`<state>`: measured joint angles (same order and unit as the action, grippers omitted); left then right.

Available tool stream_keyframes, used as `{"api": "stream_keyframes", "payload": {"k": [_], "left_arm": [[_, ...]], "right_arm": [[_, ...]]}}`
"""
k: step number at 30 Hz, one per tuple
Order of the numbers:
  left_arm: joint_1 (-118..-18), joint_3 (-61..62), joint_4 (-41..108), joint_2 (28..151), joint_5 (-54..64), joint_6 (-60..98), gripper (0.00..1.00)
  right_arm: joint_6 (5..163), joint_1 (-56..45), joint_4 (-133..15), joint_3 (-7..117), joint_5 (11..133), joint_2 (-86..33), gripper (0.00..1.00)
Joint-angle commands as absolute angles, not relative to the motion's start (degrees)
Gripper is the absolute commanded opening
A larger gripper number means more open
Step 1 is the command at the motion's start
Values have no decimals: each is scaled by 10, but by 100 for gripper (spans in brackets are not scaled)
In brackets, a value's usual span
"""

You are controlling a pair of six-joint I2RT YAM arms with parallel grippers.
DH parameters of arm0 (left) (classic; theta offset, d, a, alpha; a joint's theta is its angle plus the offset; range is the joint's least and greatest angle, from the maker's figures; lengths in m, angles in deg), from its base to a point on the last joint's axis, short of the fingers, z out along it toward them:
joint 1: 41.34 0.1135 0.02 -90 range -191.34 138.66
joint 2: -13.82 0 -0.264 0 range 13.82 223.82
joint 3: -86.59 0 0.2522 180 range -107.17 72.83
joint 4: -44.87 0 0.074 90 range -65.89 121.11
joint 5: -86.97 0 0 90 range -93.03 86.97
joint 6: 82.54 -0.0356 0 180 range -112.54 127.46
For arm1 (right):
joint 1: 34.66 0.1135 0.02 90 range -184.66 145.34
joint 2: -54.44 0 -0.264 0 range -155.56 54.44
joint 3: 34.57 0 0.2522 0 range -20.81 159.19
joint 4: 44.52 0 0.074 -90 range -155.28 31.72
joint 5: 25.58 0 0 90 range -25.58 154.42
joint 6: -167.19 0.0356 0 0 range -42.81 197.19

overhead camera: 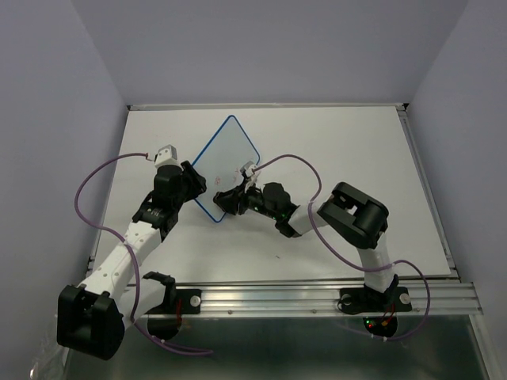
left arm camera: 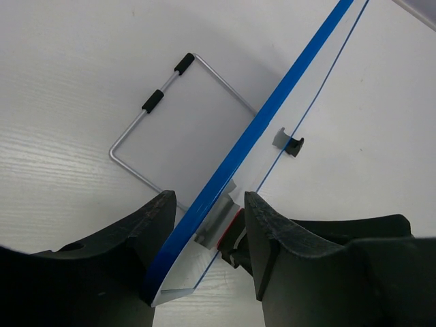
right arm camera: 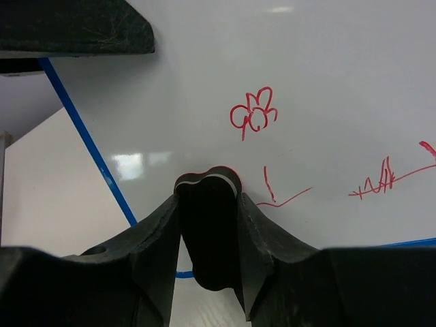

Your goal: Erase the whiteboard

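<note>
The whiteboard [overhead camera: 228,158], white with a thin blue rim, stands tilted on the table. My left gripper [overhead camera: 196,184] stands part open around its lower left edge; in the left wrist view the blue rim [left arm camera: 272,116] runs between the jaws of that gripper [left arm camera: 208,204]. My right gripper [overhead camera: 236,198] is shut on the black-and-red eraser [right arm camera: 208,225] and presses it against the board face [right arm camera: 306,68]. Red scribbles remain: a flower shape [right arm camera: 253,117], a line [right arm camera: 283,194] beside the eraser, and a squiggle [right arm camera: 381,180] to the right. The eraser also shows in the left wrist view [left arm camera: 231,235].
A wire stand [left arm camera: 150,102] with two black sleeves props the board from behind on the white tabletop [overhead camera: 348,142]. A metal rail [overhead camera: 317,297] runs along the table's near edge. Purple cables [overhead camera: 103,170] loop from both arms. Walls close in the back and sides.
</note>
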<state>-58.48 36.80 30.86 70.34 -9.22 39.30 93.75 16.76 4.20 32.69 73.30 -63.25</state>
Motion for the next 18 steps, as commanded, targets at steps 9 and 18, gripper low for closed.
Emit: {"api": "stream_keyframes", "payload": {"k": [9, 18], "left_arm": [[-589, 372, 336, 698, -80, 395, 55], [-589, 370, 337, 703, -78, 394, 54]], "right_arm": [[983, 131, 59, 384, 658, -633, 1], [994, 131, 85, 411, 626, -654, 1]]}}
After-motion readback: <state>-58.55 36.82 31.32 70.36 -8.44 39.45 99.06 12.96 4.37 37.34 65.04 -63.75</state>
